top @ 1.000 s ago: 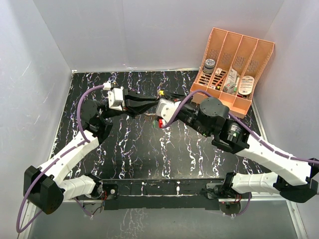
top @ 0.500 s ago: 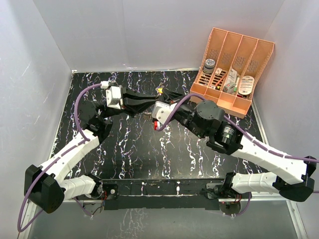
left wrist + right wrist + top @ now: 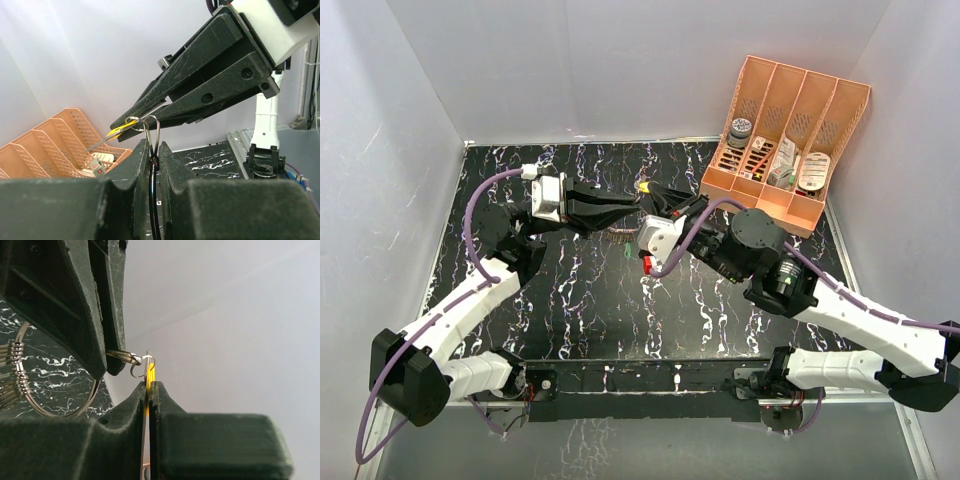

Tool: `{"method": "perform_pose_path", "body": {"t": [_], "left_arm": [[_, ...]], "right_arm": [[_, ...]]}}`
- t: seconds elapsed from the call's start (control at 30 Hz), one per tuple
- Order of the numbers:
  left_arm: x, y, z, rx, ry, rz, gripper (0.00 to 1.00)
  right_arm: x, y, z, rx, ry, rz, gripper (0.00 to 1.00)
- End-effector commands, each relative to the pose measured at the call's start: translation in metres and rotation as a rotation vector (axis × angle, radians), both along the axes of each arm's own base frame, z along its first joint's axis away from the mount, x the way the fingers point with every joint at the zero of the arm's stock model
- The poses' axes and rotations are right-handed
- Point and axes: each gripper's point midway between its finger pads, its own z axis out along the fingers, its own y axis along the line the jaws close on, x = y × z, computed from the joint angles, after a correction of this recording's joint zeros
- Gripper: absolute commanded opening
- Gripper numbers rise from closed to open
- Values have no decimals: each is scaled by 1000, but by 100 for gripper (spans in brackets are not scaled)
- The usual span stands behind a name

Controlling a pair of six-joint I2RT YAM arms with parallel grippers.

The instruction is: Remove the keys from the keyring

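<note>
Left jaws grip keyring (image 3: 157, 132), right jaws yellow key (image 3: 150, 374)

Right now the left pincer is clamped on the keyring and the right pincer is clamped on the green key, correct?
Not quite. The right pincer is clamped on the yellow key, not a green one; the right wrist view shows the yellow head pinched there. The left pincer is clamped on the keyring, as you said.

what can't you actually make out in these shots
- Right wrist: yellow key mostly hidden between the fingers of the right hand.
- Right wrist: keyring cut off by the left edge, partly behind the left hand.
- Top: green speck too small to identify.
</note>
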Motion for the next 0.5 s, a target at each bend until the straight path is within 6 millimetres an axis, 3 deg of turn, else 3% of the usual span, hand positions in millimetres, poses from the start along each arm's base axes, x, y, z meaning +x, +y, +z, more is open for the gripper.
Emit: {"method": "perform_pose_path", "body": {"t": [0.0,0.2,0.47], "left_arm": [[-31,6,27,-34,-137,-76,0],[-29,6,28,-20,-128,-66,0],[-27,11,26,-8,-150,-1,0]], "right_arm": [[-5,-11,28,57,18,22,1],[-8,4,11,5,126,73,0],[-17,-1,18,35,144,106,0]]}}
